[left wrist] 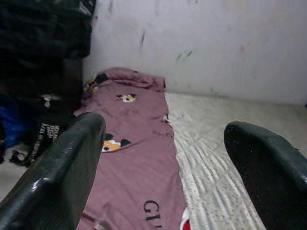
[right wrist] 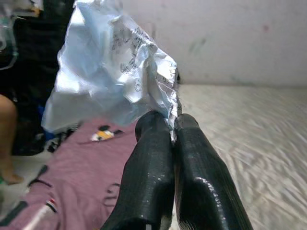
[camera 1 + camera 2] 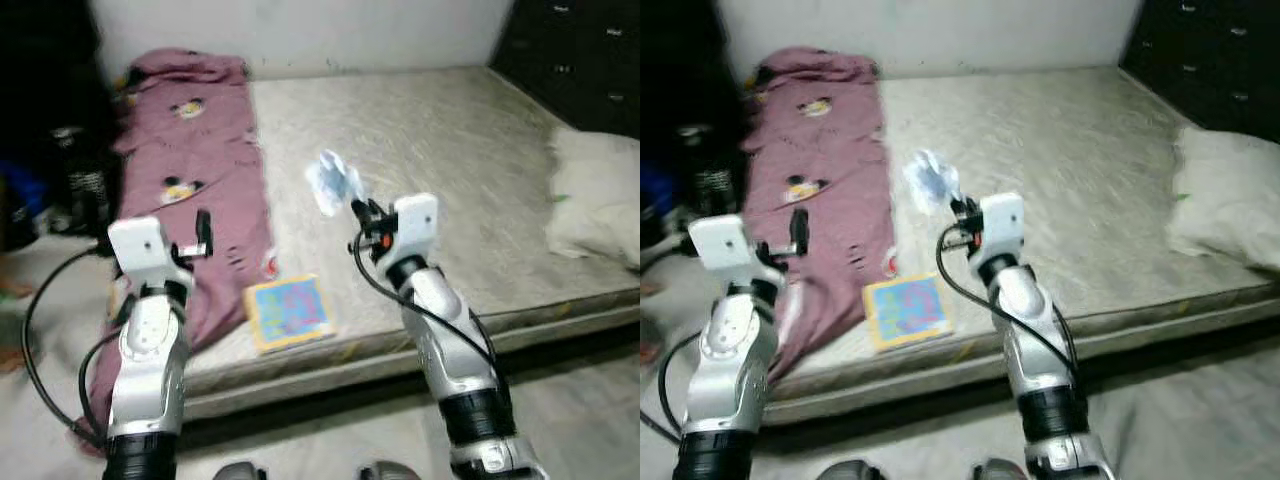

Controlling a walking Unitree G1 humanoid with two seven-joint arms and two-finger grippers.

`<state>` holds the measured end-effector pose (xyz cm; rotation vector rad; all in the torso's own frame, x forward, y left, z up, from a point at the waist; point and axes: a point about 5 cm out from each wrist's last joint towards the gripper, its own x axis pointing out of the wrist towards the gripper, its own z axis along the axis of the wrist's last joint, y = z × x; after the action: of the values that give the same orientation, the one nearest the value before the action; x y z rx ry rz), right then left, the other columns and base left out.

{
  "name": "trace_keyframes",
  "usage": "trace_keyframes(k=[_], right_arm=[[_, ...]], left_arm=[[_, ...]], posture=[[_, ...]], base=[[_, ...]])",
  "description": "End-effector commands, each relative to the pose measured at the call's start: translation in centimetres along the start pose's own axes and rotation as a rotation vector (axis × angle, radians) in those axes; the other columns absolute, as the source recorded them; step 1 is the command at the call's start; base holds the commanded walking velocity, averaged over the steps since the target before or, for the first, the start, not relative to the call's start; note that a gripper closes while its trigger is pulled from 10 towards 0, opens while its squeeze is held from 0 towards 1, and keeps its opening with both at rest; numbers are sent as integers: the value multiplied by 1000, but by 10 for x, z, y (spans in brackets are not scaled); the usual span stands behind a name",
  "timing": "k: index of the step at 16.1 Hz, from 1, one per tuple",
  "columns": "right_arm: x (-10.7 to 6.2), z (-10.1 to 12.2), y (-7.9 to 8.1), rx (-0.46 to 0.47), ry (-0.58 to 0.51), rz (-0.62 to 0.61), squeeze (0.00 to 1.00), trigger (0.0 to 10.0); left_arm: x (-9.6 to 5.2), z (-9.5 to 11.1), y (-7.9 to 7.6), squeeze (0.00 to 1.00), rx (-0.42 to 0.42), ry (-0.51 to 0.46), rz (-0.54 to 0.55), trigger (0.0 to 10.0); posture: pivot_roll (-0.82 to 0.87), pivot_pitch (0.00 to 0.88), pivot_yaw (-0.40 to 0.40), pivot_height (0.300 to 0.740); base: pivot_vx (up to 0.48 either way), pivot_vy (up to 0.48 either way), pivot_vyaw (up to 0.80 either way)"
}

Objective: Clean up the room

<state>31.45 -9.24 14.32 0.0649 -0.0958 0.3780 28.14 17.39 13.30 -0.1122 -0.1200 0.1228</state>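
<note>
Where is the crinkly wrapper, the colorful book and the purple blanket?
crinkly wrapper (image 2: pixel 112 72), right wrist view, its crumpled middle.
colorful book (image 3: pixel 289 311), left eye view, cover's centre.
purple blanket (image 3: pixel 195 150), left eye view, its upper half.

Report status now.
Right gripper shut on wrapper, raised over mattress. Left gripper open, over purple blanket. Book on mattress edge.

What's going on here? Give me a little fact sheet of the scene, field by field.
Setting: bare mattress on the floor, by a white wall
Right gripper: shut on a crumpled plastic wrapper, held above the mattress
Left gripper: open, holding nothing, over the mauve blanket
Near edge of mattress: colourful book
Right side: white pillow
Left of the bed: dark clutter, a person's bare leg
</note>
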Motion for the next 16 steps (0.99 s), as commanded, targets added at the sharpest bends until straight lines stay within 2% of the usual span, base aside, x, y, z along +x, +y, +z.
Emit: trace_keyframes(k=[1, 4, 7, 9, 11, 14, 15, 16], right_arm=[[-2, 1, -6, -27, -1, -8, 0, 10000], [3, 5, 1, -28, -13, 24, 0, 10000], [7, 9, 11, -67, -16, 65, 0, 10000], [8, 13, 10, -64, -23, 56, 0, 10000], [6, 2, 6, -39, -6, 20, 0, 10000], [5, -6, 9, -11, 6, 20, 0, 10000], [6, -12, 6, 2, 20, 13, 0, 10000], [6, -13, 5, 22, 23, 4, 0, 10000]], left_arm=[[3, 6, -13, 0, -4, -10, -31, 10000], [6, 11, -15, 0, 20, -24, -32, 10000], [4, 3, -8, 0, 48, 11, -10, 10000], [7, 2, -7, 0, 66, 11, -26, 10000], [10, 1, -5, 0, 69, 15, -25, 10000], [9, -8, 1, 0, 61, 42, 15, 10000], [5, -21, 9, 0, 62, 86, 48, 10000], [5, -23, 12, 0, 46, 98, 62, 10000]], posture=[[-46, 0, -9, 740], [-39, 0, -17, 740], [-63, 0, -27, 740], [-67, 0, -24, 740], [-60, 0, -3, 740], [-85, 0, 34, 740], [-91, 0, 43, 740], [-91, 0, 43, 740]], base=[[0, 472, 0], [0, 427, 0], [0, 0, 0], [0, 0, 0], [0, 0, 0], [0, 0, 0], [0, 0, 800], [0, 0, 800]])
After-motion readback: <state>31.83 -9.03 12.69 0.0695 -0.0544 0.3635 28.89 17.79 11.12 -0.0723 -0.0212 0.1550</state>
